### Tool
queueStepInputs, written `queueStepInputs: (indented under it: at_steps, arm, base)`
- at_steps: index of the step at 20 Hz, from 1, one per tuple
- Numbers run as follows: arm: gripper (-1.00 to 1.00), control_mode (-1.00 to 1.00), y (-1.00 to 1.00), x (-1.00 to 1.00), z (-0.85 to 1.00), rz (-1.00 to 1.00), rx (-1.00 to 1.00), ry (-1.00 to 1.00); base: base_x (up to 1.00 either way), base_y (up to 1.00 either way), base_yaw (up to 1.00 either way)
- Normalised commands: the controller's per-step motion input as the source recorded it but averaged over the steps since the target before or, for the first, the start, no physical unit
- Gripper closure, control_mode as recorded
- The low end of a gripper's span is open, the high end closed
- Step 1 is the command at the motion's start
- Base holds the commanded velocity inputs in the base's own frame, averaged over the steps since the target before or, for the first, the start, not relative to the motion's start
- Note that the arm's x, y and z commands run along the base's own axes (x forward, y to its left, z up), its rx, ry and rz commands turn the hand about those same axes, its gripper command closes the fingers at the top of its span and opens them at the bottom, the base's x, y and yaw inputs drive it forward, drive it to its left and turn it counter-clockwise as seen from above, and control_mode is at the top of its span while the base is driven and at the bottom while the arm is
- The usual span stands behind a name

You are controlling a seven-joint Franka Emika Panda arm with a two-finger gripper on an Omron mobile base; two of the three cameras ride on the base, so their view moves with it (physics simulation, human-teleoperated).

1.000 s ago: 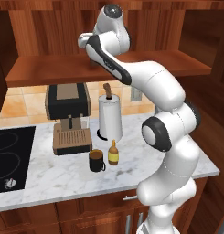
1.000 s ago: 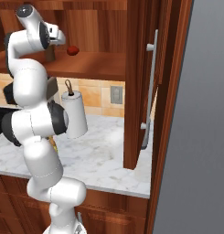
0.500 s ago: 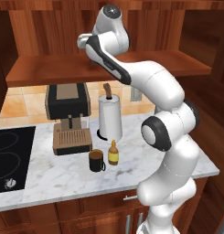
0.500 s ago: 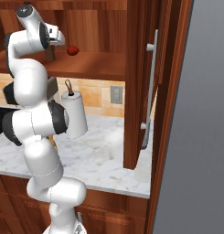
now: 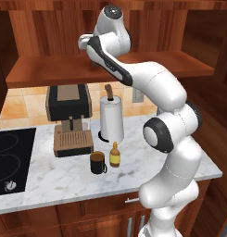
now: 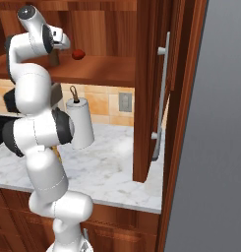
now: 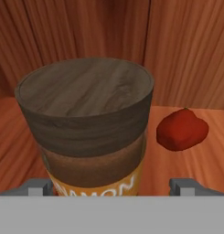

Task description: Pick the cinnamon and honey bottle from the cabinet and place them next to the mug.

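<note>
A white robot arm is raised into the open wooden cabinet (image 5: 54,69) above a marble desk (image 5: 59,173). In the hand view, the gripper (image 7: 112,187) is seen with its fingers spread wide apart, one on either side of the cinnamon (image 7: 88,125), which stands upright on the cabinet shelf; contact cannot be made out. A small red lump (image 7: 182,129) lies near the jar on the same shelf. On the desk below, the honey bottle (image 5: 115,155) stands just beside the mug (image 5: 97,162), in front of a coffee machine (image 5: 70,119) and a paper towel roll (image 5: 111,119).
</note>
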Motion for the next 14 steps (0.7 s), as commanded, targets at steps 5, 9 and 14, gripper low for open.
queueStepInputs:
  at_steps: [5, 9, 14]
  arm:
    - [1.00, -1.00, 0.00, 0.00, 0.00, 0.00, 0.00, 0.00]
    - [1.00, -1.00, 0.00, 0.00, 0.00, 0.00, 0.00, 0.00]
    - [1.00, -1.00, 0.00, -0.56, -0.08, 0.00, 0.00, 0.00]
  base:
    - [0.00, 0.00, 0.00]
    - [0.00, 0.00, 0.00]
    - [0.00, 0.00, 0.00]
